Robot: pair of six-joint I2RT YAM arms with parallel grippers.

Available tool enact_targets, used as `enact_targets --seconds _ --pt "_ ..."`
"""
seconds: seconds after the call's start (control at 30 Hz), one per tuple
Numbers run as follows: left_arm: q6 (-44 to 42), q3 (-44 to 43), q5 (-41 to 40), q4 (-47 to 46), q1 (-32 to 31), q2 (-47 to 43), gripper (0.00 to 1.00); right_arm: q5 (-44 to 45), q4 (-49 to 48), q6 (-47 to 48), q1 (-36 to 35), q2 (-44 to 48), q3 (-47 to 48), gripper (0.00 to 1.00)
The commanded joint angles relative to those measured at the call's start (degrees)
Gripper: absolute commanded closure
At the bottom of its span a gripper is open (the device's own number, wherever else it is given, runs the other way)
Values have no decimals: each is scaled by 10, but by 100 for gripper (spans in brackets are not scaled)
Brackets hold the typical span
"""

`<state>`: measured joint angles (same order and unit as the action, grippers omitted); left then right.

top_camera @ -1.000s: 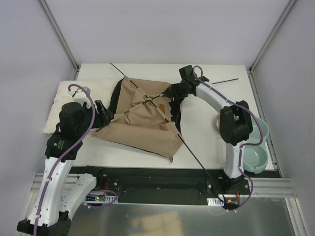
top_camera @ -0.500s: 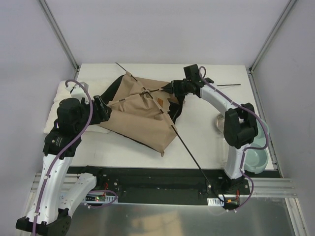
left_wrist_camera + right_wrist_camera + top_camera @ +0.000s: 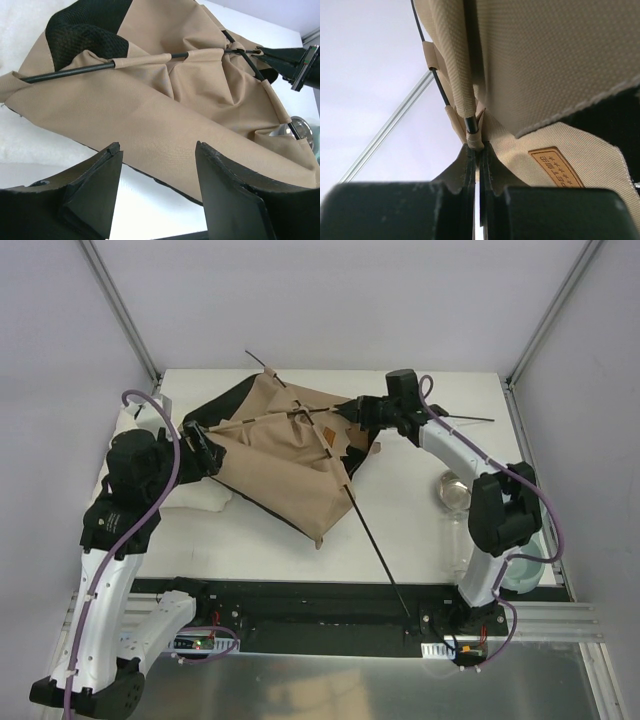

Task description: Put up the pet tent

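Observation:
The pet tent (image 3: pixel 290 465) is a slack heap of tan fabric with black lining, raised at its top where thin black poles (image 3: pixel 375 540) cross. My right gripper (image 3: pixel 346 412) is shut on a fabric loop around a pole at that crossing, seen close up in the right wrist view (image 3: pixel 479 146), beside the brown label patch (image 3: pixel 555 167). At the tent's left edge my left gripper (image 3: pixel 200 445) is open; in its wrist view the gripper (image 3: pixel 157 150) has tan fabric (image 3: pixel 165 115) just beyond its tips and nothing between them. A sleeved pole (image 3: pixel 70 72) runs across above.
A cream fluffy pillow (image 3: pixel 190 495) lies at the left under the tent's edge and my left arm. A metal bowl (image 3: pixel 455 490) and a pale green bowl stand (image 3: pixel 525 570) sit at the right. The end of one tent pole (image 3: pixel 465 418) sticks out past my right gripper at the back right.
The right gripper has pulled the tent's top up and back, dragging the fabric toward the back left. The left gripper has moved back along the tent's left edge, still open.

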<state>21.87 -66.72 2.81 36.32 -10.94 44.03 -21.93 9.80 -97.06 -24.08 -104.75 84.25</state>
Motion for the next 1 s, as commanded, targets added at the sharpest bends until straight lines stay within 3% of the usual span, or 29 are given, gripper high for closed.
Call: enact_targets --seconds 0.0,0.47,0.67,0.97 --pt "17 -32 -3 -11 -3 -3 38 4 -42 -22 3 77 -2 100" --pt "30 -59 -23 -12 -3 3 37 96 33 58 -33 156 7 100" --pt "37 -71 -24 -12 -4 3 37 192 85 101 -72 198 3 100" --pt "42 -68 -24 -12 -3 4 36 287 154 65 -96 283 -51 100"
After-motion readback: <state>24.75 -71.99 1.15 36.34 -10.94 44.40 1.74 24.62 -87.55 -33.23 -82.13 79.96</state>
